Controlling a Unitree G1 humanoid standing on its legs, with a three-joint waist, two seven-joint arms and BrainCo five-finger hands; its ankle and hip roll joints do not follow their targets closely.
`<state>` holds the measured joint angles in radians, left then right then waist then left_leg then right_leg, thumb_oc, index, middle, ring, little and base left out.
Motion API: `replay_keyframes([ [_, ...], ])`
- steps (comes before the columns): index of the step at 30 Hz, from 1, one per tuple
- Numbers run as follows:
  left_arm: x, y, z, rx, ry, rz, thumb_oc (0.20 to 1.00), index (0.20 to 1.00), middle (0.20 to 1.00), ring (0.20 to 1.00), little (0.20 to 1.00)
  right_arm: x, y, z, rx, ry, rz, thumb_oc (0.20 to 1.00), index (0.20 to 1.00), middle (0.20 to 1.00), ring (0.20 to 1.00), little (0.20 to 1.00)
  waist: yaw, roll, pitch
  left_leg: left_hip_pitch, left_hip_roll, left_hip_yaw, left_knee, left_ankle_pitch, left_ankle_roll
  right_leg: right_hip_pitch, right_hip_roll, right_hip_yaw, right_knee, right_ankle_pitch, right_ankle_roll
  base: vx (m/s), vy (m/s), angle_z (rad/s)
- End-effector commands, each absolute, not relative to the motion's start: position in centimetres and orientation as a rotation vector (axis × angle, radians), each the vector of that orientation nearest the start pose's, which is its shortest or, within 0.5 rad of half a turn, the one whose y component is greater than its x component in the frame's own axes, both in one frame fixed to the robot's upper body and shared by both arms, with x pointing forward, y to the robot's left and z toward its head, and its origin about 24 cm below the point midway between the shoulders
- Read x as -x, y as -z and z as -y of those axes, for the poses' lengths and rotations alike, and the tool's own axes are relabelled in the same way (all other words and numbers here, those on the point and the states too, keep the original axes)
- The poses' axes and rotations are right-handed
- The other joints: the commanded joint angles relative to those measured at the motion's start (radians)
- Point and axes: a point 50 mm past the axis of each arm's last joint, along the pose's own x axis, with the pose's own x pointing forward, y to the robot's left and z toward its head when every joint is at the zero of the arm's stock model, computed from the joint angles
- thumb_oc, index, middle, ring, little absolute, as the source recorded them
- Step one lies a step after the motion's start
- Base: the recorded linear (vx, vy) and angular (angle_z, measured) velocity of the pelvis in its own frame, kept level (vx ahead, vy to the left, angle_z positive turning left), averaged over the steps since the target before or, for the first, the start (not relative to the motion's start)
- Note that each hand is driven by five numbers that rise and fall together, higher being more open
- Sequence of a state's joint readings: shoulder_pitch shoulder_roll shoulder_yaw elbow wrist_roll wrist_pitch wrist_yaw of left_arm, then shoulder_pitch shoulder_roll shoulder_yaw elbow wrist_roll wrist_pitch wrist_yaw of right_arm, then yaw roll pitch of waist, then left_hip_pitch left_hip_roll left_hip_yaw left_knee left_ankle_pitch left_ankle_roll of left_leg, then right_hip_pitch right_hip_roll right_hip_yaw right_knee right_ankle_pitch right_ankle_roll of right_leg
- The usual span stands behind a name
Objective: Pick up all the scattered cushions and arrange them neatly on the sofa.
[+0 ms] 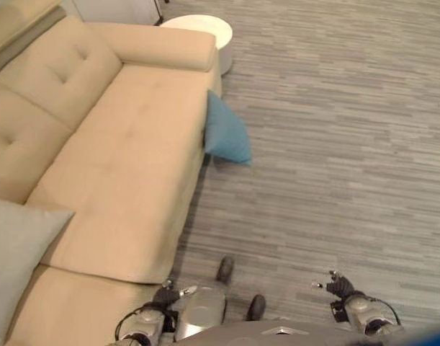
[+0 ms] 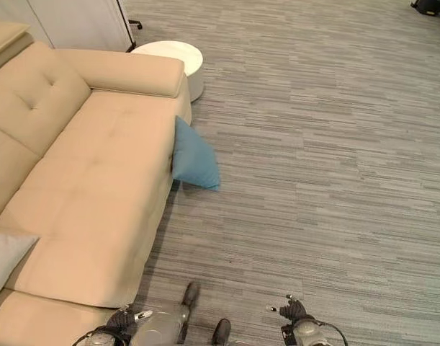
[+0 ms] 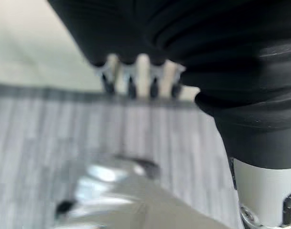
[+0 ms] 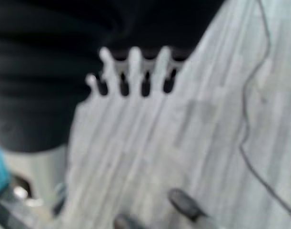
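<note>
Two cushions are what you have to work with, and none of them, nor anything else in view, carries writing you can read. Start at the far left: a grey cushion (image 1: pixel 18 252) lies on the near end of the beige sofa (image 1: pixel 126 166), propped against the backrest. Moving right across the seat, you reach the sofa's front edge, where a blue cushion (image 1: pixel 227 133) stands tilted on the striped grey floor (image 1: pixel 335 144), leaning against the sofa front near the armrest. Behind that armrest sits a round white table (image 1: pixel 205 32), just beside the sofa end.

Your left hand (image 1: pixel 173 293) hangs low at the bottom edge, close to the sofa's near corner; its fingers (image 3: pixel 143 76) hang loosely bent in its wrist view and hold nothing. The blue cushion lies well ahead of it and slightly to its right, well apart. Farther right, your right hand (image 1: pixel 335 285) hangs over bare floor, fingers (image 4: pixel 135 67) likewise loose, nothing in its grasp. The blue cushion lies well ahead of that hand and off to its left.
</note>
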<state>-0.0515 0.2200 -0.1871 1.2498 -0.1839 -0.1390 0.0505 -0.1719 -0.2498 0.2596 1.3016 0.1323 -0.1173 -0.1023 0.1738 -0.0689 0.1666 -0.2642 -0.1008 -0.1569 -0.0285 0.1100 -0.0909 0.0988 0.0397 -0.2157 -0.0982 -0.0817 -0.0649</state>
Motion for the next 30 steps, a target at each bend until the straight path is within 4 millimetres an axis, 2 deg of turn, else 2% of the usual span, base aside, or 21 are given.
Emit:
replay_keyframes([
  [1,-11.7,15.5,-22.7,-0.203,-0.132,-1.062,1.000,1.000,1.000,1.000,1.000,-14.4,14.3,23.8,0.357,0.102,-1.001,1.000,1.000,1.000,1.000,1.000,0.025,-0.019,-0.048,0.070,-0.026,-0.006,0.075,-0.042,0.078,0.026,-0.023,0.043,0.062,-0.005,0.146,0.23,0.053,-1.11],
  [2,-11.7,15.5,-22.7,-0.203,-0.132,-1.062,1.000,1.000,1.000,1.000,1.000,-14.4,14.3,23.8,0.357,0.102,-1.001,1.000,1.000,1.000,1.000,1.000,0.025,-0.019,-0.047,0.071,-0.026,-0.005,0.074,-0.042,0.078,0.026,-0.024,0.043,0.063,-0.006,0.146,0.33,0.100,-1.02],
  [3,-11.4,15.6,-22.5,-0.207,-0.121,-1.074,1.000,1.000,1.000,1.000,1.000,-14.3,14.4,23.8,0.358,0.096,-1.006,1.000,1.000,1.000,1.000,1.000,0.019,-0.020,-0.060,0.098,-0.027,-0.006,0.075,-0.055,0.092,0.026,-0.040,0.051,0.135,-0.024,0.156,0.32,0.101,-0.42],
  [5,-11.5,15.6,-22.4,-0.224,-0.098,-1.075,1.000,1.000,1.000,1.000,1.000,-14.1,14.5,23.5,0.355,0.084,-1.012,1.000,1.000,1.000,1.000,1.000,0.013,-0.018,-0.068,0.140,-0.025,-0.005,0.064,-0.073,0.111,-0.003,-0.055,0.055,0.247,-0.016,0.176,0.32,0.109,-0.19],
  [7,-12.4,15.3,-22.4,-0.234,-0.090,-1.050,1.000,1.000,1.000,1.000,1.000,-14.7,14.3,23.4,0.357,0.081,-0.997,1.000,1.000,1.000,1.000,1.000,0.001,-0.012,-0.051,0.169,-0.025,0.003,0.077,-0.098,0.136,-0.084,-0.086,0.056,0.418,0.072,0.222,0.18,0.061,-0.47],
  [9,-13.2,15.1,-22.4,-0.249,-0.081,-1.028,1.000,1.000,1.000,1.000,1.000,-15.0,14.3,23.1,0.368,0.066,-0.986,1.000,1.000,1.000,1.000,1.000,-0.007,0.002,-0.039,0.192,-0.014,-0.005,0.085,-0.118,0.147,-0.137,-0.103,0.036,0.494,0.097,0.224,0.19,0.005,-0.25],
  [11,-13.5,14.9,-22.4,-0.249,-0.085,-1.018,1.000,1.000,1.000,1.000,1.000,-15.2,14.2,23.0,0.376,0.060,-0.983,1.000,1.000,1.000,1.000,1.000,-0.007,0.011,-0.035,0.225,0.002,-0.007,0.077,-0.139,0.146,-0.171,-0.151,-0.040,0.466,0.090,0.209,0.23,-0.047,0.05],
  [13,-13.8,14.8,-22.6,-0.250,-0.092,-1.006,1.000,1.000,1.000,1.000,1.000,-15.4,14.1,23.0,0.395,0.046,-0.975,1.000,1.000,1.000,1.000,1.000,-0.012,0.014,-0.038,0.258,0.019,-0.019,0.054,-0.156,0.138,-0.202,-0.164,-0.074,0.369,0.082,0.189,0.28,-0.130,-0.15],
  [15,-13.8,14.8,-22.7,-0.251,-0.097,-1.008,1.000,1.000,1.000,1.000,1.000,-15.6,14.1,22.8,0.393,0.040,-0.969,1.000,1.000,1.000,1.000,1.000,-0.031,0.008,-0.036,0.292,0.026,-0.034,0.037,-0.173,0.127,-0.234,-0.150,-0.045,0.248,0.110,0.190,0.32,-0.150,-0.31],
  [17,-13.7,14.7,-23.2,-0.217,-0.148,-1.009,1.000,1.000,1.000,1.000,1.000,-15.5,14.2,22.7,0.380,0.049,-0.971,1.000,1.000,1.000,1.000,1.000,-0.054,-0.002,-0.037,0.323,0.034,-0.053,0.030,-0.192,0.115,-0.258,-0.124,0.021,0.146,0.144,0.197,0.35,-0.155,-0.04],
  [20,-13.0,15.0,-23.3,-0.199,-0.164,-1.029,1.000,1.000,1.000,1.000,1.000,-15.1,14.3,22.6,0.367,0.049,-0.985,1.000,1.000,1.000,1.000,1.000,-0.065,-0.005,-0.049,0.345,0.049,-0.064,0.038,-0.216,0.101,-0.240,-0.115,0.052,0.132,0.141,0.196,0.28,-0.175,0.38],
  [21,-12.5,15.3,-22.7,-0.188,-0.156,-1.046,1.000,1.000,1.000,1.000,1.000,-14.8,14.5,22.5,0.379,0.035,-0.988,1.000,1.000,1.000,1.000,1.000,-0.071,-0.014,-0.066,0.341,0.080,-0.064,0.080,-0.206,0.071,-0.208,-0.099,0.045,0.105,0.139,0.171,0.46,-0.369,1.10],
  [22,-12.5,15.3,-22.7,-0.162,-0.168,-1.045,1.000,1.000,1.000,1.000,1.000,-14.5,14.5,22.7,0.372,0.049,-0.993,1.000,1.000,1.000,1.000,1.000,-0.074,-0.015,-0.068,0.327,0.092,-0.058,0.126,-0.190,0.052,-0.190,-0.095,0.025,0.099,0.126,0.163,0.46,-0.438,0.95],
  [23,-13.0,15.1,-22.7,-0.114,-0.206,-1.024,1.000,1.000,1.000,1.000,1.000,-14.8,14.3,23.0,0.359,0.082,-0.971,1.000,1.000,1.000,1.000,1.000,-0.064,-0.025,-0.047,0.260,0.087,-0.043,0.270,-0.140,0.026,-0.154,-0.097,0.010,0.093,0.115,0.143,0.23,-0.268,0.98],
  [25,-13.8,14.9,-22.5,-0.082,-0.226,-0.995,1.000,1.000,1.000,1.000,1.000,-15.5,14.0,23.0,0.351,0.093,-0.943,1.000,1.000,1.000,1.000,1.000,-0.037,-0.040,-0.015,0.167,0.057,-0.030,0.377,-0.125,0.033,-0.105,-0.099,-0.006,0.073,0.096,0.129,0.24,-0.256,0.27],
  [28,-13.8,14.9,-22.4,-0.095,-0.210,-1.000,1.000,1.000,1.000,1.000,1.000,-15.8,13.8,23.1,0.346,0.100,-0.937,1.000,1.000,1.000,1.000,1.000,-0.030,-0.043,-0.019,0.121,0.017,-0.005,0.272,-0.172,0.055,-0.071,-0.093,-0.008,0.052,0.075,0.137,0.28,-0.115,0.06],
  [29,-13.4,15.1,-22.3,-0.111,-0.193,-1.014,1.000,1.000,1.000,1.000,1.000,-15.9,13.8,23.1,0.345,0.099,-0.929,1.000,1.000,1.000,1.000,1.000,-0.029,-0.031,-0.032,0.093,0.004,0.024,0.173,-0.127,0.062,-0.048,-0.074,-0.012,0.048,0.057,0.138,0.36,-0.031,0.12],
  [30,-13.3,15.1,-22.3,-0.116,-0.189,-1.018,1.000,1.000,1.000,1.000,1.000,-16.0,13.7,23.0,0.347,0.098,-0.925,1.000,1.000,1.000,1.000,1.000,-0.023,-0.025,-0.036,0.079,-0.007,0.029,0.141,-0.097,0.064,-0.036,-0.062,-0.006,0.048,0.046,0.136,0.47,0.012,0.22],
])
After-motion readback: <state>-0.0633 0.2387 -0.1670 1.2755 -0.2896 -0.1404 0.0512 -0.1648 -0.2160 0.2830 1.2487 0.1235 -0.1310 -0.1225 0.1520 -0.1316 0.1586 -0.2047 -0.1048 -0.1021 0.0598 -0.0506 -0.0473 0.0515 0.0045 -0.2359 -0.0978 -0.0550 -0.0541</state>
